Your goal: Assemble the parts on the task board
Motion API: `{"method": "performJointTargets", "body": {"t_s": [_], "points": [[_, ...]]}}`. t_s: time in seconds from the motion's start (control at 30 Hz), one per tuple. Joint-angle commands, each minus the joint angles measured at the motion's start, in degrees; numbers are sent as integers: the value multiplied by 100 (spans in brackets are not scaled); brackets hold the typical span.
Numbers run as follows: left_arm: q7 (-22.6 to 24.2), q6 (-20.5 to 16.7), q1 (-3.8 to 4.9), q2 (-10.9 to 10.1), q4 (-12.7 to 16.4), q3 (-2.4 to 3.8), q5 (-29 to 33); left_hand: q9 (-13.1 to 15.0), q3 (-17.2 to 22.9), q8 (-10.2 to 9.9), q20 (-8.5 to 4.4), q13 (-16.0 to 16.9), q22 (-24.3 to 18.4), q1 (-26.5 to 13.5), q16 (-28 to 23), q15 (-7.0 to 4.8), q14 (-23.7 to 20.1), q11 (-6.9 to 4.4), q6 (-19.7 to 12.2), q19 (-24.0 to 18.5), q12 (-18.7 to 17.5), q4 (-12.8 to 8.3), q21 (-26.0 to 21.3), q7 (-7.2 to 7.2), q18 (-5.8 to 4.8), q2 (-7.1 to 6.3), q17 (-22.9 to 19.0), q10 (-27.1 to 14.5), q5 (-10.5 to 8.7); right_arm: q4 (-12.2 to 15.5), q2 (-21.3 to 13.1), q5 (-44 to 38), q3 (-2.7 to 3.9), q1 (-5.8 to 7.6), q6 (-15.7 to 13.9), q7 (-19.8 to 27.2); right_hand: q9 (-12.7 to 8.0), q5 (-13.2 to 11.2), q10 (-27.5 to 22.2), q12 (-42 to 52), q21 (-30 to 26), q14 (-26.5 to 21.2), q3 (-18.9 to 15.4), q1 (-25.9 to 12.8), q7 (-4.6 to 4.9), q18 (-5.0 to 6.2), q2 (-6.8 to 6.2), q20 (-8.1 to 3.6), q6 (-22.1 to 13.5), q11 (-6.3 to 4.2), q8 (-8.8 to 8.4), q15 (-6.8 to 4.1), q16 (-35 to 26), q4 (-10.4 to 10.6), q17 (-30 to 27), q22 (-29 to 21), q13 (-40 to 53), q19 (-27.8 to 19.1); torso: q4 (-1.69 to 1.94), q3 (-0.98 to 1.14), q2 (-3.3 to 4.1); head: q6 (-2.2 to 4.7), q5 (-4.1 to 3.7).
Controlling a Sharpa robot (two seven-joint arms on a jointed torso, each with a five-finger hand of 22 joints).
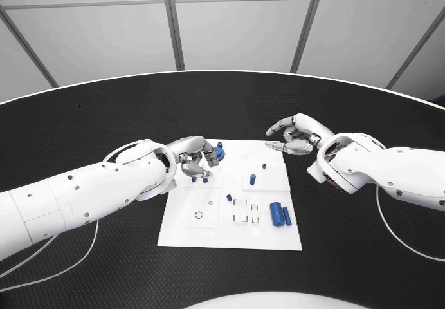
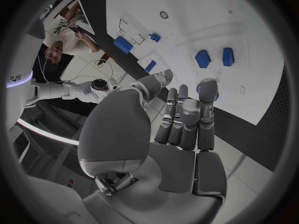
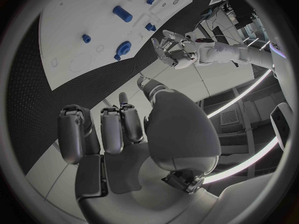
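Both hands hovered at the far end of the white task board (image 1: pixel 232 235), which lay in the middle of the black table (image 1: pixel 92 109). Left hand (image 1: pixel 193 161) sat over the board's far left corner, fingers bent downward close to a round blue part (image 1: pixel 218 153); whether it touched or held that part could not be told from the head view. Seen from the left wrist, its fingers (image 2: pixel 187 122) were curled side by side above the board, with the round blue part (image 2: pixel 201 89) mostly hidden just behind the fingertips. Right hand (image 1: pixel 295 136) hung just past the board's far right corner, over the table, its fingers curled inward with nothing visible in them; the right wrist view showed its fingers (image 3: pixel 102 129) bent and empty.

On the board, a small blue peg (image 1: pixel 263 166) stood near the middle, another blue piece (image 1: pixel 254 178) just beside it, and two blue cylinders (image 1: pixel 280 214) lay side by side toward the near right edge.
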Motion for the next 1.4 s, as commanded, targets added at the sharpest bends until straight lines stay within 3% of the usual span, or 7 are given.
{"method": "performJointTargets", "body": {"t_s": [0.03, 0.17, 0.43, 0.77, 1.03, 1.4], "points": [[-4, 1, -9, 1, 97, -3, -132, -7, -67, -43, 11, -4, -99, -16, -34, 7, -66, 2, -58, -77, -31, 4, -81, -10, 105, -70, -88, -51, -4, 0, 0, 0, 0, -1, 1, 8, -6, 39, 38, 25, -17, 337, 38, 34, 14, 91, -12, -33, 41, -19, 36, -40, 0, -4, 411, 946, 445, 286, 2, -3, 6, 10, -7], [-12, -31, -32, 6, 238, -8, -370, -15, -193, -68, 27, -2, -285, 8, -83, 20, -192, 14, -123, -200, -53, -31, -235, -4, 140, -107, -299, -146, -6, -2, 0, 0, 0, -6, 3, 17, -7, 40, 36, 22, -14, 338, 42, 38, 14, 90, -12, -34, 42, -19, 36, -40, 1, -7, 413, 949, 442, 288, 0, -13, 12, 14, -17], [-53, -13, -71, 105, 414, -25, -760, -7, -273, -51, 33, 8, -409, 129, -131, 23, -330, 19, -132, -280, -35, -102, -338, -14, 163, -71, -540, -212, 0, -6, 4, 0, -1, -24, 10, 24, -8, 42, 38, 25, -14, 338, 49, 45, 14, 90, -10, -34, 44, -19, 37, -41, 2, -12, 415, 950, 446, 288, -1, -10, 20, 9, -25], [-239, 440, -107, 439, 294, -119, -1143, 14, -268, 4, 24, 36, -363, 205, -90, 12, -331, 3, -58, -241, 48, -140, -293, -56, 153, 10, -558, -158, 1, -1, 17, 0, -1, -31, 15, 25, -8, 42, 38, 25, -14, 338, 49, 45, 14, 90, -10, -34, 44, -19, 37, -41, 2, -12, 415, 950, 446, 288, -17, -2, 26, -10, -35], [-323, 702, -122, 594, 162, -135, -1279, 27, -232, 42, 14, 49, -349, 247, -67, 3, -335, -4, 7, -230, 91, -165, -270, -93, 151, 64, -569, -156, -1, 9, 13, 0, 0, -32, 13, 19, -8, 42, 38, 25, -14, 338, 49, 45, 14, 90, -10, -34, 44, -19, 37, -41, 2, -12, 415, 950, 446, 288, -11, 3, 26, -28, -54], [-346, 837, -125, 762, 65, -140, -1343, 36, -205, 71, 10, 62, -366, 259, -37, 0, -322, -4, 66, -243, 127, -177, -272, -125, 155, 101, -529, -169, -7, 17, 18, 0, 0, -32, 14, 14, -10, 43, 42, 30, -11, 339, 63, 52, 15, 89, -6, -35, 50, -19, 42, -41, 2, -16, 415, 953, 450, 290, -8, -7, 25, -57, -64]]}}
